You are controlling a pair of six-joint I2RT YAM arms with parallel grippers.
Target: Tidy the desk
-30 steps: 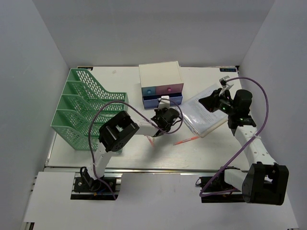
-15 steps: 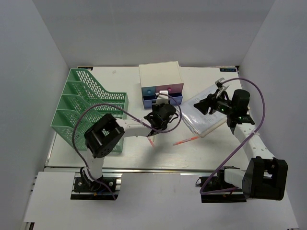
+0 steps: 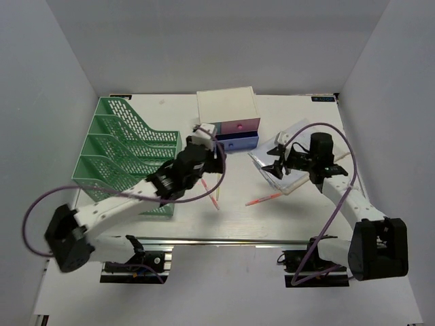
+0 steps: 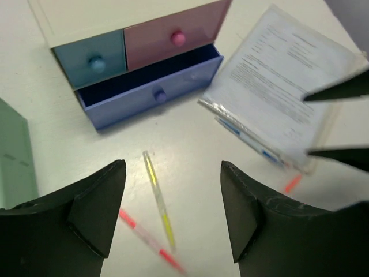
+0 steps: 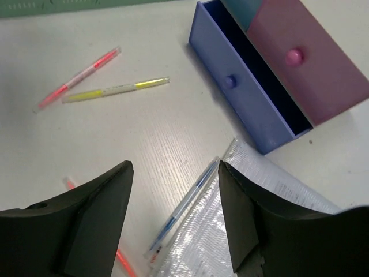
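Tabletop (image 3: 306, 212) tidying awaits a pick: left tool (image 4: 173, 167), right tool (image 5: 174, 167) gape empty; pen (image 4: 157, 199) by drawer (image 4: 151, 97) likely next.

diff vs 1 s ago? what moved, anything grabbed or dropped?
Left gripper shifted left, away from the blue drawer, and opened; its arm swung low to the left. Right gripper slid left over the paper sleeve and opened. Neither holds anything. Drawer open as before; pens, green rack unmoved.
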